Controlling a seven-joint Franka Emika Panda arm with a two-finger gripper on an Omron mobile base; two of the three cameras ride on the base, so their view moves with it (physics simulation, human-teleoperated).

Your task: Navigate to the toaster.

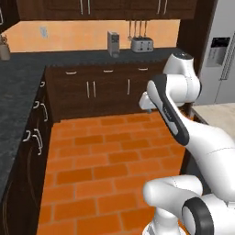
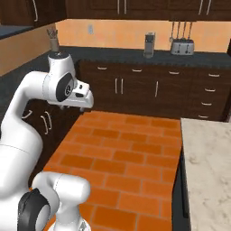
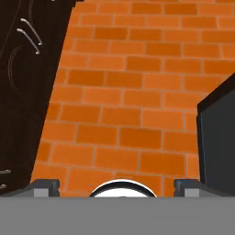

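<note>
The toaster (image 1: 142, 44) (image 2: 182, 47) is a boxy silver-grey unit on the dark back counter, far across the room, below a rack of hanging utensils. My arm is folded up over the base, and the hand hangs above the brick floor, pointing down. In the hand view my gripper (image 3: 115, 186) is open: its two dark fingertips (image 3: 46, 186) stand far apart with nothing between them. The hand is also seen from the right base view, and there my gripper (image 2: 76, 107) sits just under the wrist.
A tall grey-and-black coffee machine (image 1: 113, 43) (image 2: 149, 44) stands left of the toaster. Dark cabinets (image 1: 94, 89) line the back and left walls under a dark counter (image 1: 18, 87). A fridge (image 1: 224, 55) and a light island counter (image 2: 207, 158) are on the right. Orange brick floor (image 1: 105, 156) lies between.
</note>
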